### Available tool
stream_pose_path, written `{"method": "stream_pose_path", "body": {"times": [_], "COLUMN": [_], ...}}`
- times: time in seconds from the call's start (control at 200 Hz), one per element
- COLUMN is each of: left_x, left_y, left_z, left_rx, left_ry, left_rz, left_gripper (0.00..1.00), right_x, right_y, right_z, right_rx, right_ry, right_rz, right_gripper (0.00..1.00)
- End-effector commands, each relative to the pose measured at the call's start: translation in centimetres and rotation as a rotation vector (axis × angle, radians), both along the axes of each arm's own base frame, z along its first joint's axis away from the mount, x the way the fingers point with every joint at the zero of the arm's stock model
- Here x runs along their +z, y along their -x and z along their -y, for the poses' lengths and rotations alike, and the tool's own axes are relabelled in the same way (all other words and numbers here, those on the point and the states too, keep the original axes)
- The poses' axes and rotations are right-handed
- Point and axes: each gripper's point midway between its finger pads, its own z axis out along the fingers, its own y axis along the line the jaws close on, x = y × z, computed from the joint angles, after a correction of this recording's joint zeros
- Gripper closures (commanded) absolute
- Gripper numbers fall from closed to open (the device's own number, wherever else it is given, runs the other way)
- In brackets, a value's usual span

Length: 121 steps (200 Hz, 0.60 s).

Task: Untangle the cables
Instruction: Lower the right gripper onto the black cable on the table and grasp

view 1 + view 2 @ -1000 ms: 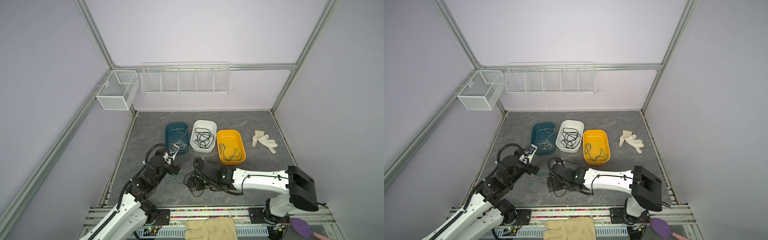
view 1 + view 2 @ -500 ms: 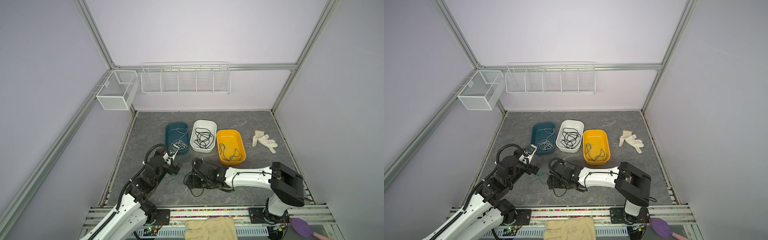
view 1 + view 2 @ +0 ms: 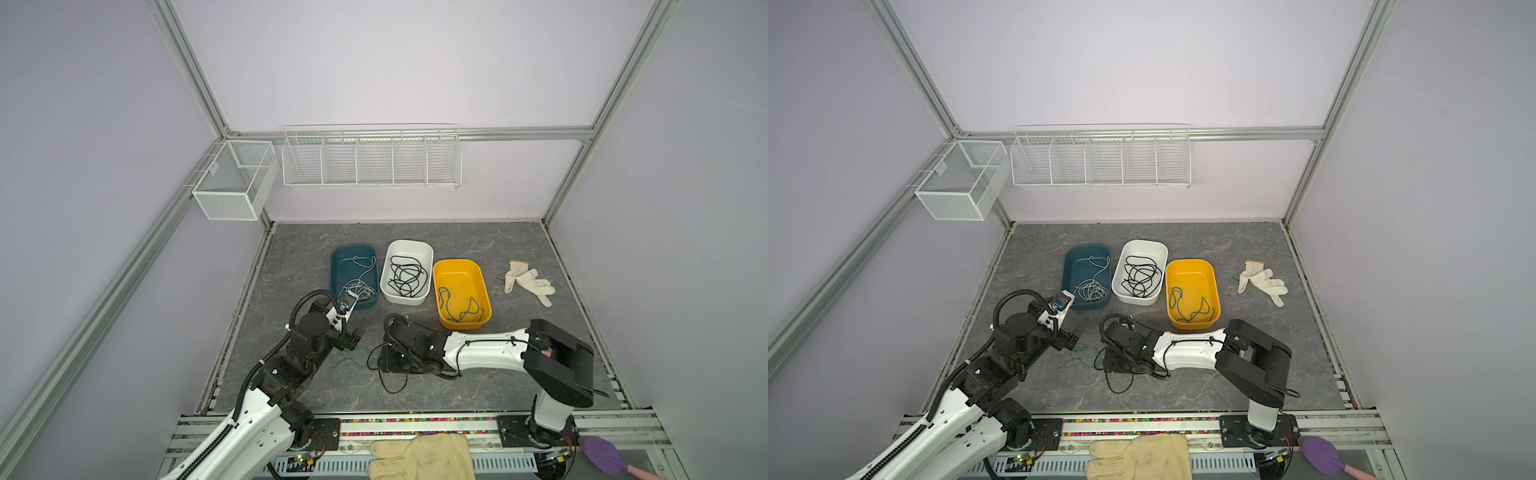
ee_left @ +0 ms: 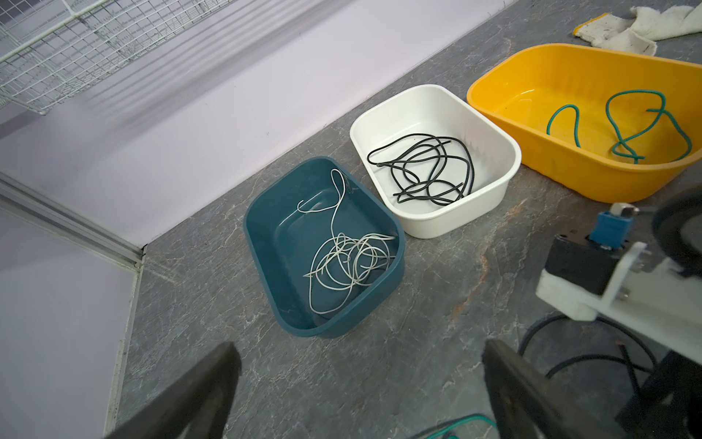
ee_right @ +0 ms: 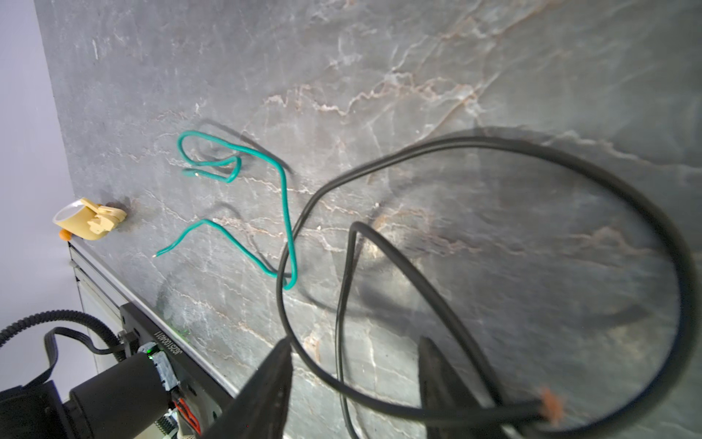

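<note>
- Right wrist view: the right gripper (image 5: 353, 387) has drawn its jaws in from wide to partly apart around a loose black cable (image 5: 448, 146), with a gap still showing.
- That black cable lies on the desk (image 3: 457, 395), nearer the robot than the yellow tub (image 3: 457, 278), and its loop crosses a green cable (image 5: 283, 190).
- The left gripper (image 4: 361, 395) stays spread wide and empty, to the near left of that tub.
- A grip seems to be forming; lifting the black cable should free the green one.
</note>
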Motion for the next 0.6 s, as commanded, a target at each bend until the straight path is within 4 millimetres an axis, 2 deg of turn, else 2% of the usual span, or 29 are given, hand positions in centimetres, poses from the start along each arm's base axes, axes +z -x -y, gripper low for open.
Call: {"method": "stream_pose_path", "body": {"times": [0.0,0.6], "left_x": [0.23,0.23], "left_y": [0.04,0.05], "left_z": [0.1,0.09], "left_rx": [-0.008,-0.007], "left_ry": [-0.001,0.002], "left_rz": [0.02,0.02], "left_gripper": [0.01,0.01], "right_x": [-0.66,-1.06], "right_y": [-0.4,-0.71], "right_z": [0.85,1.44], "right_rx": [-0.041,-0.043], "right_ry": [0.024,0.043], "right_rz": [-0.001,0.007], "right_gripper": [0.54,0.77]}}
